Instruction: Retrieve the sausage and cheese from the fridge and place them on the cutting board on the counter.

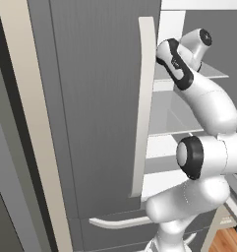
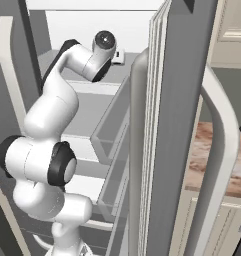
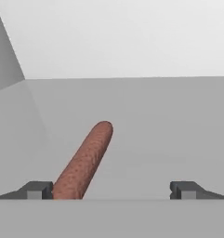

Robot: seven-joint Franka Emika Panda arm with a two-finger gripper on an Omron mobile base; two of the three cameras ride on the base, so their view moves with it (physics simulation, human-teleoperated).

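The sausage (image 3: 84,161), a reddish-brown rod, lies on a pale fridge shelf (image 3: 169,121) in the hand view, slanting up to the right. My gripper (image 3: 111,190) is open, and the sausage's near end sits just inside the left fingertip (image 3: 36,189); the right fingertip (image 3: 185,189) stands well clear of it. The arm reaches into the open fridge (image 1: 95,98) at an upper shelf, seen from both base views. The fridge's right door (image 2: 177,130) stands open. A strip of the counter (image 2: 212,160) shows to the right.
The left fridge door with its long off-white handle (image 1: 143,103) is closed beside the arm. Door bins (image 2: 112,135) on the open right door stand close to the arm's right. Cream cabinets (image 2: 212,225) sit under the counter.
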